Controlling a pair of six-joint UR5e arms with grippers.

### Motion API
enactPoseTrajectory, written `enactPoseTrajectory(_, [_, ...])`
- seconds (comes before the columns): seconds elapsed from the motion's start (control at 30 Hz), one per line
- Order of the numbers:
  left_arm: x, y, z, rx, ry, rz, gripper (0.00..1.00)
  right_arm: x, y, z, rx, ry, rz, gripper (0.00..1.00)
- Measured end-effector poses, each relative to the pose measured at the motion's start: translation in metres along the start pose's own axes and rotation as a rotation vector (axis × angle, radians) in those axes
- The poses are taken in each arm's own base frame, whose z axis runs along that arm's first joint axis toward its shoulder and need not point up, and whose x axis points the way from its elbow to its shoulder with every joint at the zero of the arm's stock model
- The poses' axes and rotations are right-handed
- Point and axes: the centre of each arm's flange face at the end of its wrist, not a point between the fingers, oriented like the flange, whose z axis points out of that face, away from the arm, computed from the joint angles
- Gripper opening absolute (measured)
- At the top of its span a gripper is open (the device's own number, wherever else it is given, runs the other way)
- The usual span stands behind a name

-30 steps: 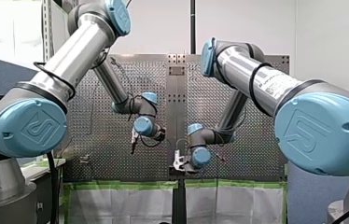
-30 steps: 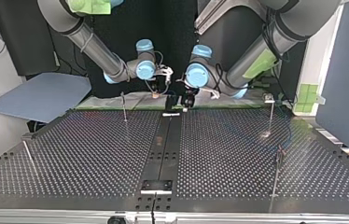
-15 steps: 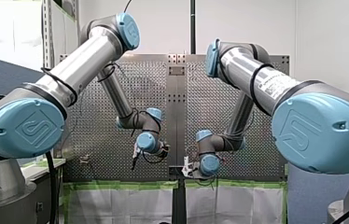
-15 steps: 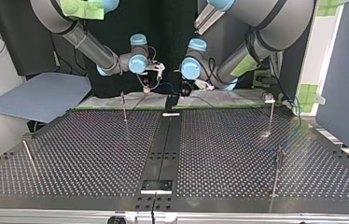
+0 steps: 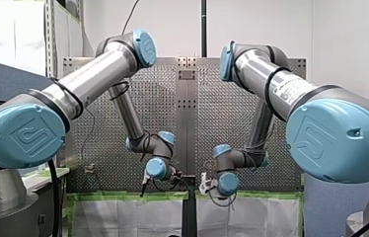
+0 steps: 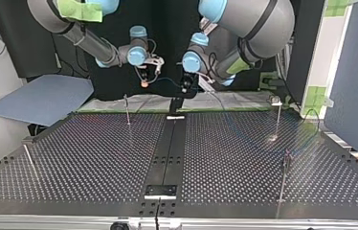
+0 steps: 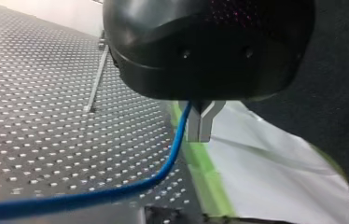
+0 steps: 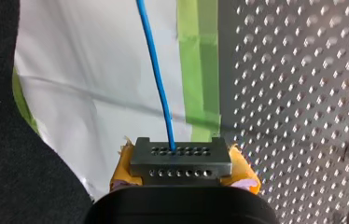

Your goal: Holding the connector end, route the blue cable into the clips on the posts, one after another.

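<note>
Nearest post point(image 6: 283, 179) on the bench point(image 6: 225, 158) has the cable at it that I can see, but the far post point(image 6: 127, 110) doesn't, so I'd say routing has started. Past the far edge, my left hand point(image 7: 200, 133) is pinched together on the blue cable point(image 7: 176, 140), and my right hand point(image 8: 180, 161) is clamped on its end. Next it needs carrying over to the next clip, kept taut.

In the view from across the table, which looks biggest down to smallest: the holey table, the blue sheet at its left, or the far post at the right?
1. perforated table, by far largest.
2. blue sheet.
3. far right post, a thin rod, plainly smallest.
</note>
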Motion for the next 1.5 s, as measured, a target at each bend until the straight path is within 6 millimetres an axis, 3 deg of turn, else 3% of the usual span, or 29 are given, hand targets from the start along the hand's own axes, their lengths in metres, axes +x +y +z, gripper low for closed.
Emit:
enactPoseTrajectory(0.23, [0.007,-0.013,-0.001,0.019,-0.019,-0.016,0.00,-0.003,0.019,-0.006,-0.021,0.015,0.024,0.00])
enactPoseTrajectory(0.53, [0.004,-0.030,-0.004,0.047,-0.060,-0.056,0.00,0.023,0.038,-0.011,-0.009,0.086,0.055,0.00])
enactPoseTrajectory(1.07, [0.001,-0.059,-0.011,0.096,-0.111,-0.146,0.00,0.027,0.107,-0.006,-0.024,0.077,0.099,0.00])
enactPoseTrajectory(1.33, [0.030,-0.070,-0.015,0.105,-0.083,-0.162,0.00,0.043,0.123,-0.017,-0.052,0.119,0.116,0.00])
enactPoseTrajectory(1.5, [0.031,-0.074,-0.011,0.084,-0.100,-0.185,0.00,0.042,0.127,-0.024,-0.060,0.131,0.120,0.00])
